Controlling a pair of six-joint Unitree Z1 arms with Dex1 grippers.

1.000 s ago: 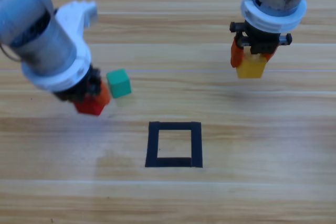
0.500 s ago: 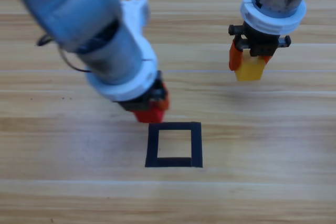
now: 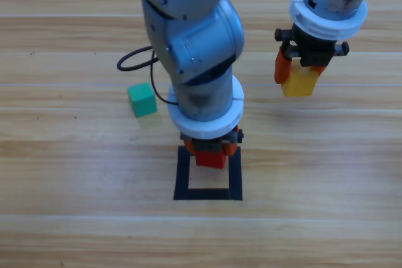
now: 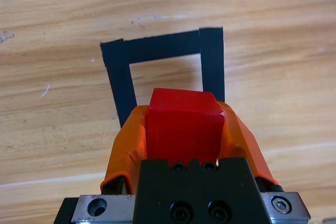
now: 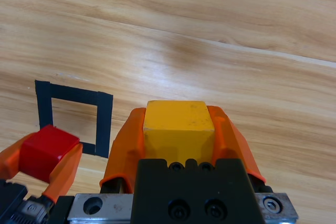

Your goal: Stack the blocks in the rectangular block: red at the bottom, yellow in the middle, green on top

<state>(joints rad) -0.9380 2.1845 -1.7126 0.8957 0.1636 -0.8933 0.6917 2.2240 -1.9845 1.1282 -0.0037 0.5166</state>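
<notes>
**Red carried to the tape square**

Since a second ago the left gripper (image 3: 211,150) has been swung from beside the green cube (image 3: 142,99) to the near edge of the tape square (image 3: 182,177), the red cube (image 4: 182,124) being carried with it. That cube is clamped between the orange jaws and is seen in the left wrist view over the square's near side, with the hollow middle lying just ahead of it. Whether it is touching the table cannot be told.

Well apart, the right gripper (image 3: 300,70) has been kept in place, closed on the yellow cube (image 5: 178,124) and held clear of the table. Green lies alone on the wood, off to the side of the left arm.

For a good placing, red should probably be brought a little further forward so that it sits inside the outline, not on the tape. It should be lowered flat and square to the sides before the jaws are parted, and a straight lift afterwards would keep it from being dragged.
</notes>
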